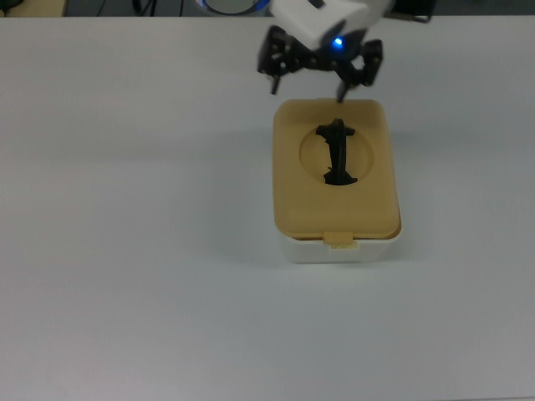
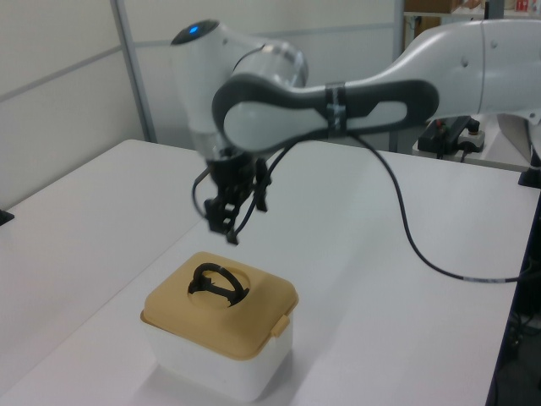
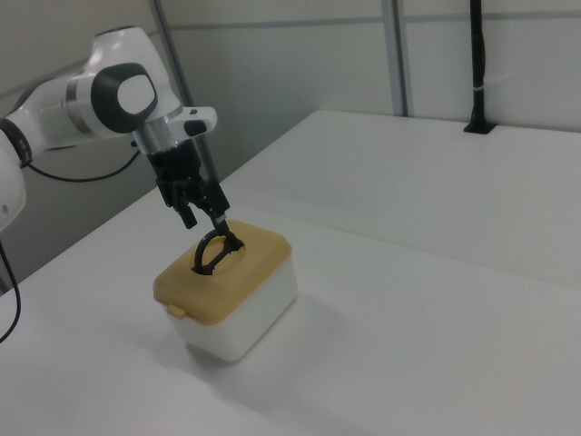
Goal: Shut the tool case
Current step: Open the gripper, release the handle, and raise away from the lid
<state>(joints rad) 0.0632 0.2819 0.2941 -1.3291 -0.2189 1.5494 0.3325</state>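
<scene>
Item: tool case, tan lid apparently seated, handle upright; tool, released and empty, upper centre of the top view, I lift straight clear.

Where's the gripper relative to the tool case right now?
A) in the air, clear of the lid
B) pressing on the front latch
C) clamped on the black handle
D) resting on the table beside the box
A: in the left view the gripper hangs open above the tan lid, apart from the black handle.
</scene>
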